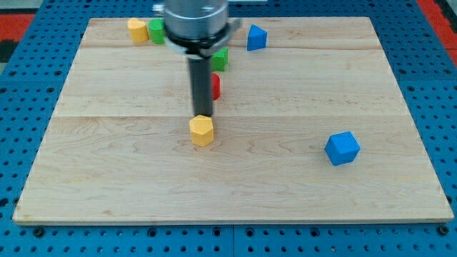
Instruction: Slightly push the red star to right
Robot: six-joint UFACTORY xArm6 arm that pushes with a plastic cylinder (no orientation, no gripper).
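A grey metal cylinder carries a straight dark rod down to my tip (203, 115).

Obstacles: yellow block (202, 131) touching tip (203, 115); red star (215, 86) behind rod; green block (221, 59) above. Open board (107, 178) rightward to blue cube (342, 148).

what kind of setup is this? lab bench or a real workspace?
Likely a lab tabletop pushing rig, not a real workspace. A bare wooden board sits on a blue perforated base, holding only small coloured blocks such as the blue cube. My tip rests just behind the yellow block.
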